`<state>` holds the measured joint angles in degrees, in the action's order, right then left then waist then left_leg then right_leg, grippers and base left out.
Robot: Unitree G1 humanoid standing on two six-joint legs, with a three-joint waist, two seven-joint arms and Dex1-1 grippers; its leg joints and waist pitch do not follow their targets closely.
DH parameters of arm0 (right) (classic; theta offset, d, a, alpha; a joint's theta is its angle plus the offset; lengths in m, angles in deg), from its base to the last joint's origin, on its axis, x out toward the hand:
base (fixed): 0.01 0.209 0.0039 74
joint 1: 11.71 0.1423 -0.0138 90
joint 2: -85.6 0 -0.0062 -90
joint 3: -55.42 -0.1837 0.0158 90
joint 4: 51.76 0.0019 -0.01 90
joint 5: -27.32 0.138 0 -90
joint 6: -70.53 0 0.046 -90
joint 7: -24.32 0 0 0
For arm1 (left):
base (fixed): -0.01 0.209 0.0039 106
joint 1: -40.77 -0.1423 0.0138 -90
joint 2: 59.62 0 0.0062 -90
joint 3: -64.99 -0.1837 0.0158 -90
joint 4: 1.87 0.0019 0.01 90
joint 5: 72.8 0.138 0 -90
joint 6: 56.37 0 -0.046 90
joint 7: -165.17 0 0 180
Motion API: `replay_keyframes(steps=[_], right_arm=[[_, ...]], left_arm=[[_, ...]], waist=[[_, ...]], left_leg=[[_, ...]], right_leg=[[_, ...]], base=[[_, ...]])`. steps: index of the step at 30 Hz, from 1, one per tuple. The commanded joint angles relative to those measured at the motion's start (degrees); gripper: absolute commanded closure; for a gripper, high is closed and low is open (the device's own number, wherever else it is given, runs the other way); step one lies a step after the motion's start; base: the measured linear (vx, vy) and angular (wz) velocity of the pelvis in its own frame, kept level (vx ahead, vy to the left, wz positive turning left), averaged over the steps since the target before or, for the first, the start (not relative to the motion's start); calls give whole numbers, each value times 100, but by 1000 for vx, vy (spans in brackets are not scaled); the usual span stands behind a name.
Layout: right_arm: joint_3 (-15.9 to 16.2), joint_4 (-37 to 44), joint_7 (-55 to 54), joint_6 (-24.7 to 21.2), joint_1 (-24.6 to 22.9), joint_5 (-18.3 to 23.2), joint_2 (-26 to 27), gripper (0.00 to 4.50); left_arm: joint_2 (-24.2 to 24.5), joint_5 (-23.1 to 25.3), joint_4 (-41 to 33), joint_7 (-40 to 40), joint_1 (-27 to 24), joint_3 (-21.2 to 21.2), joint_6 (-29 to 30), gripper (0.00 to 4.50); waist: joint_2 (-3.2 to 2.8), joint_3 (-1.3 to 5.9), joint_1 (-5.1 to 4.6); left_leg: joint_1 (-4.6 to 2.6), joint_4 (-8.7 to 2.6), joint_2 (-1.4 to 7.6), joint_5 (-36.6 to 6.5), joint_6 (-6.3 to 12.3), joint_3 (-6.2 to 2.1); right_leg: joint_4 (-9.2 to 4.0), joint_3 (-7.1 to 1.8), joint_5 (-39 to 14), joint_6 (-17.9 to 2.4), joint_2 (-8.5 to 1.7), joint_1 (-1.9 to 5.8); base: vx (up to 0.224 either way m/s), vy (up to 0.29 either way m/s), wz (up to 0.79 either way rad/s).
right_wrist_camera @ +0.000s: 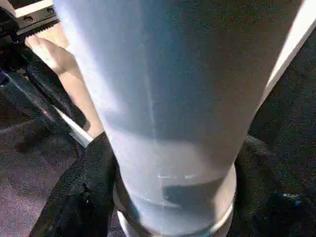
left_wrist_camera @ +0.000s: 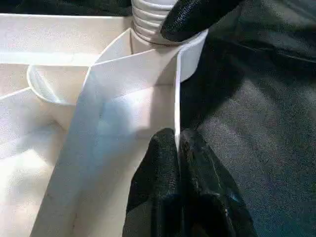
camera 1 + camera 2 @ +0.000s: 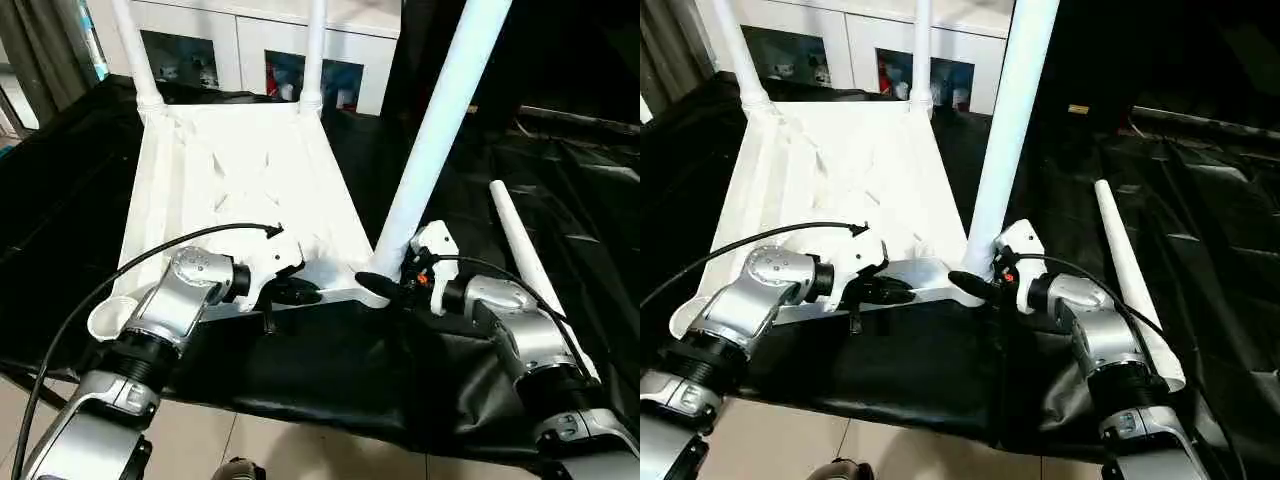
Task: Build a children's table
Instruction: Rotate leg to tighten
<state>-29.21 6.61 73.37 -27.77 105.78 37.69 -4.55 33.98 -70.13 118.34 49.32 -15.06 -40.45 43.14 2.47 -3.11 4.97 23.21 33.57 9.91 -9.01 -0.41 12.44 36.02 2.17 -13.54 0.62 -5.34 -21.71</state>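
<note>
The white tabletop [image 3: 230,170] lies upside down on black cloth, ribbed underside up. Two white legs [image 3: 135,50] [image 3: 315,50] stand in its far corner sockets. A third leg [image 3: 440,120] stands tilted in the near right socket. My right gripper [image 3: 385,285] is shut around that leg's base, with a black finger [image 1: 84,192] on either side. My left gripper [image 3: 290,292] is shut on the tabletop's thin near rim [image 2: 176,98], its fingertips [image 2: 168,153] pinching that wall. A loose leg [image 3: 525,250] lies on the cloth to the right. The near left socket [image 3: 108,318] is empty.
A white cabinet with glass doors [image 3: 240,50] stands behind the tabletop. Black cloth [image 3: 330,370] covers the work surface and ends at a front edge close to me, with tiled floor [image 3: 200,440] below. A black cable [image 3: 150,255] loops over my left forearm.
</note>
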Motion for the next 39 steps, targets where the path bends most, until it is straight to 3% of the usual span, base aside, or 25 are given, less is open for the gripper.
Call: replay_keyframes(steps=[1,5,6,8,10,15,18,21,23,24,27,29,30,34,35,39], right_arm=[[-105,-76,-252,-84,-51,-102,-13,180],[-434,-435,-1630,-222,16,-220,404,180],[-620,-620,-2382,-307,98,-221,697,180],[-723,-757,-2880,-320,200,-220,926,180],[-776,-864,-3235,-331,303,-208,1108,180],[-716,-1030,-3652,-325,510,-293,1415,180],[-681,-1064,-3656,-163,555,-424,1510,180],[-692,-978,-3374,-24,553,-344,1405,111],[-692,-948,-3262,8,553,-317,1365,111],[-586,-704,-2818,-6,501,-252,1172,84],[-445,-451,-2313,-107,411,-205,919,84],[-321,-168,-1605,-197,266,-131,572,84],[-233,-23,-1295,-204,173,-132,383,84],[-163,221,-763,-284,43,-61,142,84],[-82,363,-439,-322,-30,-28,9,84],[63,472,-124,-339,-94,-68,-173,84]], left_arm=[[-158,-97,148,-128,-93,5,68,450],[-633,96,631,-1187,175,152,224,450],[-963,174,922,-1759,367,205,342,450],[-1241,210,1151,-2167,532,239,453,450],[-1452,243,1304,-2462,650,233,485,450],[-1737,327,1476,-2691,784,153,439,450],[-1736,368,1584,-2642,823,155,276,450],[-1571,321,1473,-2443,763,154,222,450],[-1521,301,1433,-2356,743,152,193,450],[-1329,266,1326,-2112,675,139,170,450],[-1138,202,1183,-1799,584,131,132,450],[-903,95,1027,-1323,464,143,-139,450],[-756,24,889,-1000,373,124,-228,450],[-492,-159,590,-349,199,46,-265,450],[-315,-216,426,-16,104,-57,-248,450],[-164,-299,178,335,-43,-88,-198,450]], waist=[[65,368,-28],[81,328,-52],[64,318,-70],[34,327,-61],[48,333,-58],[3,371,-40],[32,356,-29],[20,350,-33],[22,354,-46],[25,349,-56],[43,354,-73],[52,351,-105],[18,348,-111],[13,376,-125],[5,382,-119],[-2,373,-108]], left_leg=[[-228,-354,379,-814,271,-171],[-253,-403,381,-1281,-20,-182],[-286,-432,381,-1521,-208,-193],[-308,-439,387,-1702,-321,-215],[-332,-435,378,-1815,-365,-206],[-279,-428,362,-1303,-167,-194],[-256,-426,359,-1282,-63,-191],[-273,-448,377,-1501,-131,-207],[-255,-456,378,-1528,-137,-214],[-257,-464,384,-1568,-138,-219],[-227,-449,379,-1438,-62,-221],[-208,-417,370,-1309,80,-203],[-210,-422,373,-1305,85,-205],[-226,-399,387,-1107,170,-190],[-209,-383,391,-954,257,-187],[-230,-380,396,-884,325,-162]], right_leg=[[-380,-206,-27,-1433,-356,132],[-474,-225,-877,-1287,-372,93],[-508,-228,-1243,-1219,-378,59],[-532,-227,-1462,-1147,-403,51],[-559,-236,-1418,-1062,-397,23],[-490,-216,-516,-1044,-369,109],[-516,-216,-592,-1035,-387,127],[-545,-215,-940,-987,-391,113],[-536,-211,-944,-968,-384,124],[-539,-211,-965,-963,-388,118],[-527,-205,-804,-966,-380,158],[-522,-215,-674,-1076,-386,163],[-520,-218,-672,-1096,-385,154],[-462,-210,-311,-1276,-363,148],[-420,-207,-17,-1358,-352,155],[-397,-201,142,-1480,-337,124]], base=[[0,0,0],[0,0,0],[0,0,0],[0,0,0],[0,0,0],[0,0,0],[0,0,0],[0,0,0],[0,0,0],[0,0,0],[0,0,0],[0,0,0],[0,0,0],[0,0,0],[0,0,0],[0,0,0]])
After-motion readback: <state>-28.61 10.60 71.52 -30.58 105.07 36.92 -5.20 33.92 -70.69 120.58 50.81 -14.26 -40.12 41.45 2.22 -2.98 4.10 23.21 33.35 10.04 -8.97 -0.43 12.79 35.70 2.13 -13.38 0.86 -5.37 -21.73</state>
